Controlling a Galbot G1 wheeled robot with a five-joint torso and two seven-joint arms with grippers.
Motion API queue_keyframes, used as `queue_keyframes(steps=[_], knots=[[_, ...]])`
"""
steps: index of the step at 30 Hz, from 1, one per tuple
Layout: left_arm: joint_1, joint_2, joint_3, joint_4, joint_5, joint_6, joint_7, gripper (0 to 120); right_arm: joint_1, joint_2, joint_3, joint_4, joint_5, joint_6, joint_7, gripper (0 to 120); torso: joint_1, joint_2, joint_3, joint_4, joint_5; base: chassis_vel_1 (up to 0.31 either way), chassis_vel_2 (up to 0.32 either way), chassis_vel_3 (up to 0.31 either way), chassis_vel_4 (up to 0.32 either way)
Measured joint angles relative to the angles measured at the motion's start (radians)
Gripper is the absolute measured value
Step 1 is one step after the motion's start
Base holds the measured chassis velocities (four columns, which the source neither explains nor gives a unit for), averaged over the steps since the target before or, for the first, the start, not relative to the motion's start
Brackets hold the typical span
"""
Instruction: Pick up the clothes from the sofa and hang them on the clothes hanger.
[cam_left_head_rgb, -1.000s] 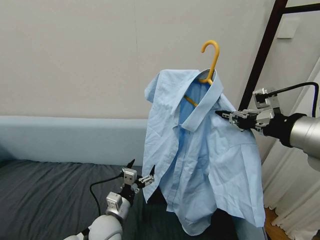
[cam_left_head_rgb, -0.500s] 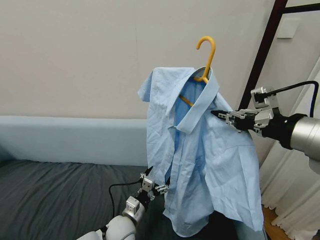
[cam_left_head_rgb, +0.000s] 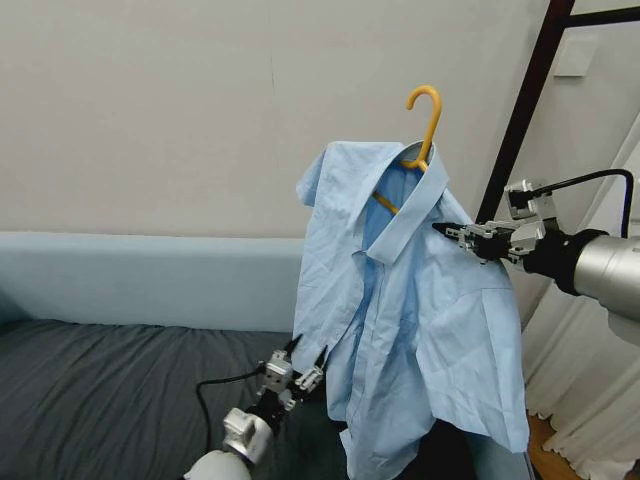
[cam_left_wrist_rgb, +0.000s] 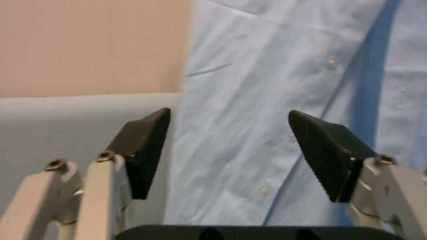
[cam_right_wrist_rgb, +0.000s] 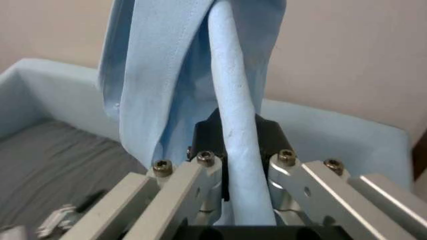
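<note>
My right gripper (cam_left_head_rgb: 446, 231) is clamped on the shirt (cam_left_head_rgb: 420, 330) mid-right, and the wide-open left gripper (cam_left_head_rgb: 308, 352) (nearer the hem) sits lower centre, just left of its vertical drape.

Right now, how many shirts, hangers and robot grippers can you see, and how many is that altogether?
blue shirt: 1
yellow hanger: 1
grippers: 2 (left gripper open, right gripper shut on the blue shirt)
Total: 4
</note>
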Motion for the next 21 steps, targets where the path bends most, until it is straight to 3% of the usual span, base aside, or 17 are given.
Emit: queue_keyframes(steps=[1,6,11,18,21], knots=[[0.000,0.000,0.000,0.000,0.000,0.000,0.000,77,0.000,0.000,0.000,0.000,0.000,0.000,0.000,6,0.000,0.000,0.000,0.0000,0.0000,0.000,0.000,0.000,0.000],[0.316,-0.026,-0.276,-0.126,0.006,-0.024,-0.004,98,-0.008,0.008,0.008,-0.011,-0.062,-0.017,0.097,6,0.000,0.000,0.000,-0.0001,0.0001,0.000,0.000,0.000,0.000],[0.520,-0.102,-0.435,-0.195,0.015,-0.056,0.013,100,-0.003,-0.004,0.053,-0.016,-0.015,-0.048,0.215,6,0.000,0.000,0.000,0.0002,-0.0001,0.000,0.000,0.000,0.000],[0.655,-0.180,-0.501,-0.281,0.082,-0.062,-0.003,100,0.016,-0.066,0.136,-0.037,0.152,-0.076,0.375,6,0.000,0.000,0.000,0.0000,0.0002,0.000,0.000,0.000,0.000],[0.682,-0.206,-0.494,-0.307,0.136,-0.057,-0.011,100,0.016,-0.152,0.199,-0.080,0.271,-0.116,0.408,6,0.000,0.000,0.000,-0.0004,0.0003,0.000,0.000,0.000,0.000]])
